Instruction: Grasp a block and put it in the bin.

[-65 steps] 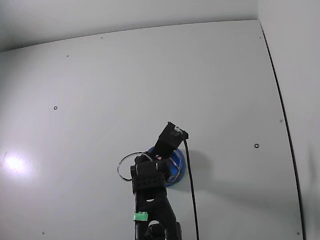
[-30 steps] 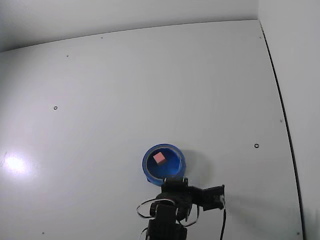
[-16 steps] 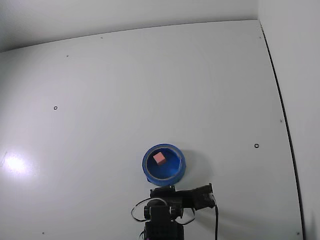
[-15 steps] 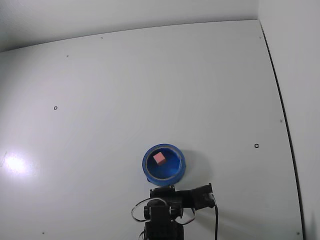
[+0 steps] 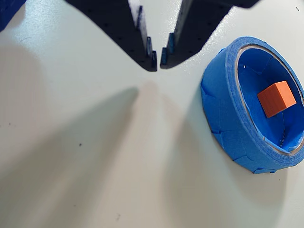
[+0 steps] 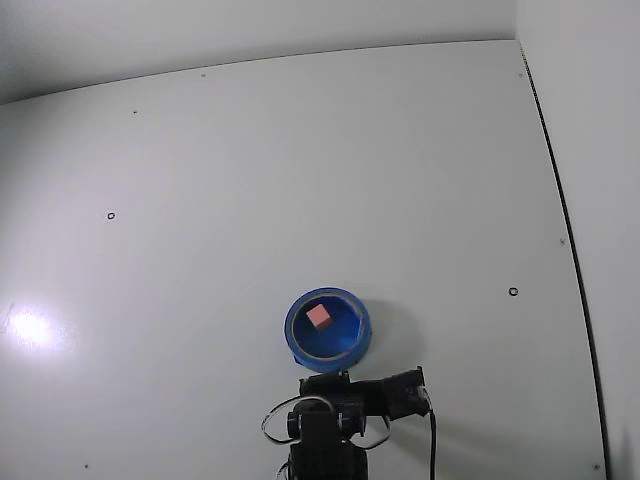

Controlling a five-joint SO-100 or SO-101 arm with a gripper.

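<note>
Worktop (image 6: 300, 150) spreads white and bare around the hand, apart from the bin and a few small dark marks. In the wrist view the bin (image 5: 223, 123), a round blue ring with a lighter rim, sits on the worktop to the right of the hand and a little beyond its fingertips, apart from them. The hand (image 5: 158, 61) hangs over plain worktop with its two dark fingers drawn close, only a narrow slit between the tips, and nothing held. The block (image 5: 277, 98) lies inside the bin, resting on its floor, farther right of the hand than the bin's near wall. Judging from this, the block is already delivered; any coming move only needs the hand to stay clear of the bin on its right.
</note>
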